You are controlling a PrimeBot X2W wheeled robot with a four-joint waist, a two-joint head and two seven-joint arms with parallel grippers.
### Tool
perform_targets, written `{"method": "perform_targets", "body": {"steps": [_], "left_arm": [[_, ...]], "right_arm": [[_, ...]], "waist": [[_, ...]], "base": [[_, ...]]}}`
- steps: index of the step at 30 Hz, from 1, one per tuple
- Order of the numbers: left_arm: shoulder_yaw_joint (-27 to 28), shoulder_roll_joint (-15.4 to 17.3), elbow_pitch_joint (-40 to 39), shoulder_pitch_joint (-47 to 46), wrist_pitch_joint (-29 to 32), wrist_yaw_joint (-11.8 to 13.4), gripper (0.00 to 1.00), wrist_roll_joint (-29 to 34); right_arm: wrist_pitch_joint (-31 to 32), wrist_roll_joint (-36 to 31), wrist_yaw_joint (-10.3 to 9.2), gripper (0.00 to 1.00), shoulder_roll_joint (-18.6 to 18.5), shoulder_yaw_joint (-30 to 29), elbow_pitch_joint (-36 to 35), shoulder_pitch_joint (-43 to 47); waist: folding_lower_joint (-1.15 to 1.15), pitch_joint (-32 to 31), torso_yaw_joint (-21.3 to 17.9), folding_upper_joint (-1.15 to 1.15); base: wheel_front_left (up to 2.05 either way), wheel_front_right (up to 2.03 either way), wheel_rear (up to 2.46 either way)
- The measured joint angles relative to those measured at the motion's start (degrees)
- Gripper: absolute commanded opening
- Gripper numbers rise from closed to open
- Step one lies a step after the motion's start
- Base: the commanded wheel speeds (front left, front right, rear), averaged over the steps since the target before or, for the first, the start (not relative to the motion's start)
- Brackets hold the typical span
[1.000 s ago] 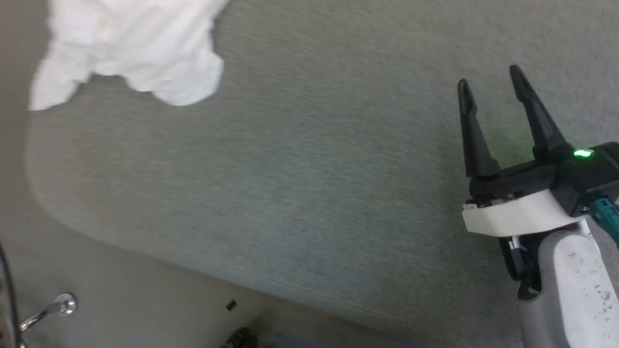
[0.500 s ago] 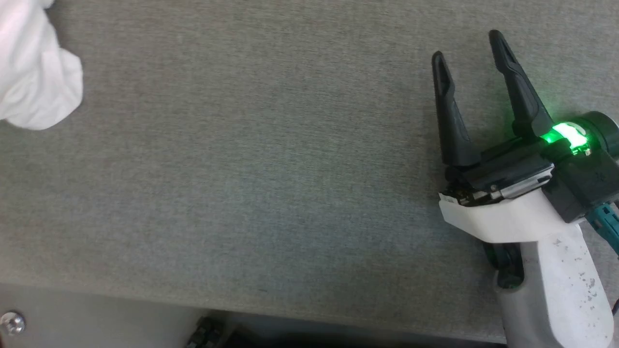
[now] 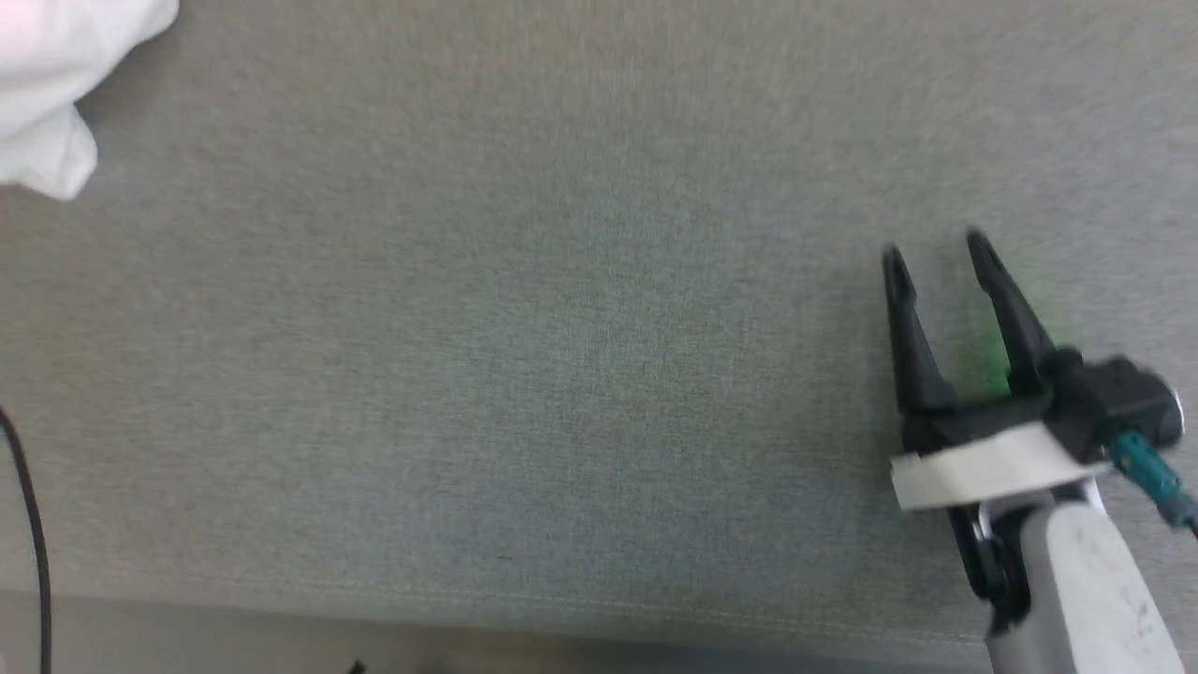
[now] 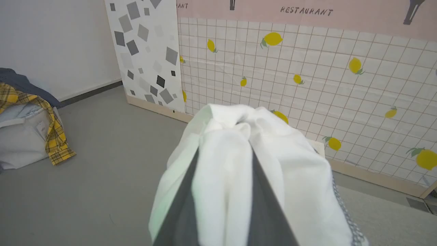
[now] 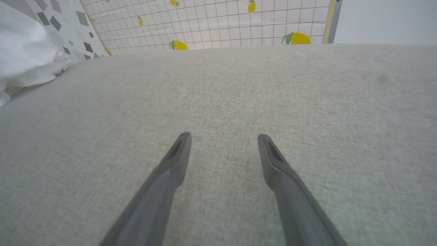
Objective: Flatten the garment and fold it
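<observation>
Inside the left tool [image 4: 225, 147], the garment [image 4: 300, 177] is clamped, bunched.

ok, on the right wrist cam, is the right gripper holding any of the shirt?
No, the right gripper stands open over bare grey surface, with the garment off at that view's left edge.

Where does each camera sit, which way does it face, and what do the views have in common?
Head view: on the head, looking down at the grey surface; right forearm lower right, jaws open; garment upper left.
Left wrist view: along its own fingers, jaws closed on the garment, facing the lemon-tile wall.
Right wrist view: low over the surface, own fingers apart, empty.
Shared: the garment in all three; that wall in both wrist views.
</observation>
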Motion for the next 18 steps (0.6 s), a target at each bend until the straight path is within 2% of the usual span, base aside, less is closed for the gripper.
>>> {"method": "perform_targets", "body": {"steps": [3,6,12,18], "left_arm": [[-3.6,-0.7,0.2,-1.8,-3.4,-2.1,0.00,1.1],[-7.0,-2.4,-0.7,-3.5,-4.4,-3.0,0.00,2.3],[-13.3,-6.3,-3.2,-6.6,-1.9,-3.9,0.00,3.3],[-17.8,-11.1,-4.3,-10.7,-0.2,-4.4,0.00,2.6]], "right_arm": [[0.0,0.8,-0.09,1.00,-0.2,-1.0,1.3,2.9],[-0.1,1.6,-0.09,1.00,-0.1,-1.4,1.8,4.6],[0.0,2.3,-0.09,1.00,-0.1,-1.8,1.9,8.0],[0.5,2.5,-0.09,1.00,-0.1,-2.6,1.4,10.1]], "waist": [[0.00,-5.0,0.1,0.00],[0.00,-9.8,0.0,0.00],[0.00,-18.8,-1.2,0.00],[-0.01,-25.3,-4.1,0.00]], "base": [[0.00,0.00,0.00],[0.00,0.00,0.00],[0.00,0.00,0.00],[0.00,0.00,0.00]]}}
